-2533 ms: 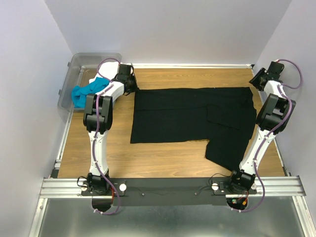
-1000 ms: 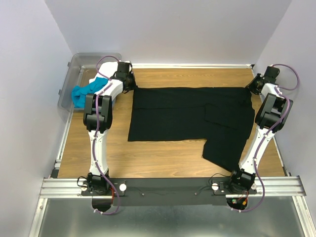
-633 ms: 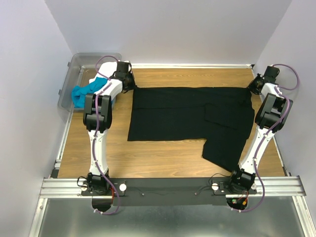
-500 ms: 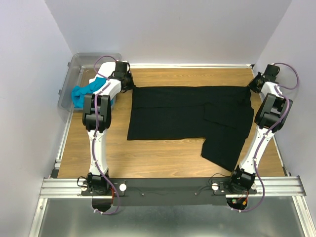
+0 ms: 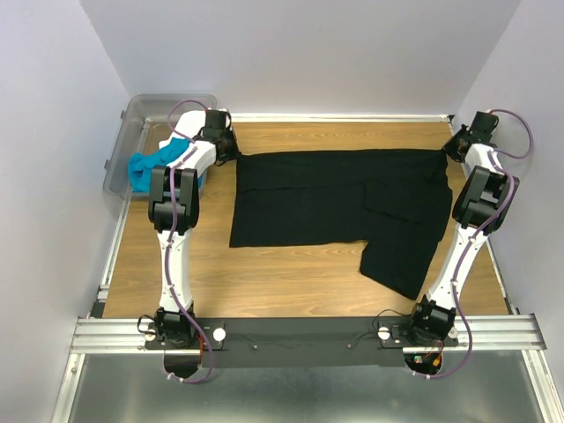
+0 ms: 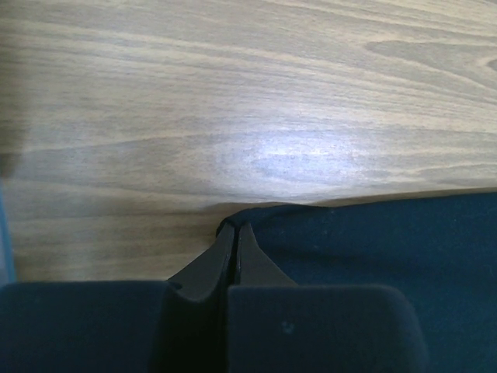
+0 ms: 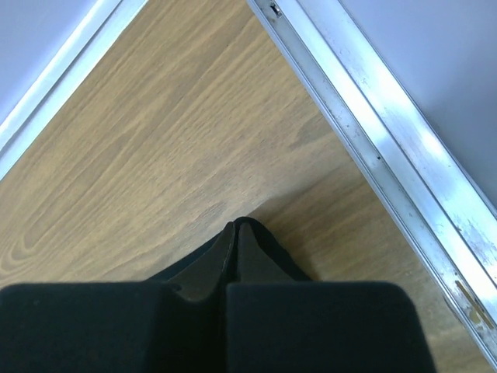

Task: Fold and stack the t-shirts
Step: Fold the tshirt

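A large black t-shirt (image 5: 344, 207) lies spread on the wooden table, with a flap hanging toward the near right. My left gripper (image 5: 236, 155) is shut on its far left corner; in the left wrist view (image 6: 235, 228) black cloth wraps the closed tips. My right gripper (image 5: 443, 152) is shut on its far right corner; it also shows in the right wrist view (image 7: 236, 224), pinching black cloth. A turquoise t-shirt (image 5: 157, 161) and a white t-shirt (image 5: 173, 141) lie bunched in the clear bin.
The clear plastic bin (image 5: 132, 123) stands at the far left corner of the table. A metal rail (image 7: 373, 148) runs along the table's right edge close to my right gripper. Bare wood (image 5: 282, 273) shows in front of the shirt.
Both grippers have pulled the black shirt's far corners a little farther back and apart. The far edge is stretched straighter and the near right flap has drawn in.
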`<state>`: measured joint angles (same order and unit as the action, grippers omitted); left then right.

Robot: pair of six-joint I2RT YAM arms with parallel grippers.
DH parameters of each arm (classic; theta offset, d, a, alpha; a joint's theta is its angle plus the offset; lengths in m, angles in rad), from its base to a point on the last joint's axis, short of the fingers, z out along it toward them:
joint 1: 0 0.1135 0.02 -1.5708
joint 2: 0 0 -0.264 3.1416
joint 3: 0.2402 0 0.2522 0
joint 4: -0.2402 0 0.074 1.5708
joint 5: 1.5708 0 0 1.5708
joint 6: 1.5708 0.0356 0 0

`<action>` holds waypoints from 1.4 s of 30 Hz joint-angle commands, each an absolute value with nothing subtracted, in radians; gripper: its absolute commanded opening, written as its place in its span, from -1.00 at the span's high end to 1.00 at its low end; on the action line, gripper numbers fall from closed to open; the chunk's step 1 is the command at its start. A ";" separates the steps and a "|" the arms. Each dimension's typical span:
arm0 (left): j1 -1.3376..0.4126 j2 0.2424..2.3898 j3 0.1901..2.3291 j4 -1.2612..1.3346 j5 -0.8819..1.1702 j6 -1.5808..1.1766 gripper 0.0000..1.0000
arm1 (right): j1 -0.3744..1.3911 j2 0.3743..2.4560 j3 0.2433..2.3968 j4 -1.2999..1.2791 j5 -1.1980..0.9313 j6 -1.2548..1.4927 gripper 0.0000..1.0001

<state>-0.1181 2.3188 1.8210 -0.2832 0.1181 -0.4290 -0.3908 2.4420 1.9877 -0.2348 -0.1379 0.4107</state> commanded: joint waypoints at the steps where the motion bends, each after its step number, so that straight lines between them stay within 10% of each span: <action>1: -0.091 2.342 1.870 -0.301 0.100 -0.396 0.87 | -0.411 2.482 2.039 -0.225 -0.133 0.387 0.83; 13: -0.104 2.169 1.812 -0.276 0.072 -0.400 -0.71 | -0.400 2.245 1.818 -0.233 -0.121 0.365 -0.02; 28: -0.305 1.965 1.513 -0.296 0.037 -0.425 -0.69 | -0.187 1.812 1.185 -0.276 -0.098 0.449 -0.04; 42: -0.330 2.158 1.598 -0.376 0.040 -0.474 -0.64 | -0.170 1.897 1.115 -0.276 -0.063 0.469 -0.05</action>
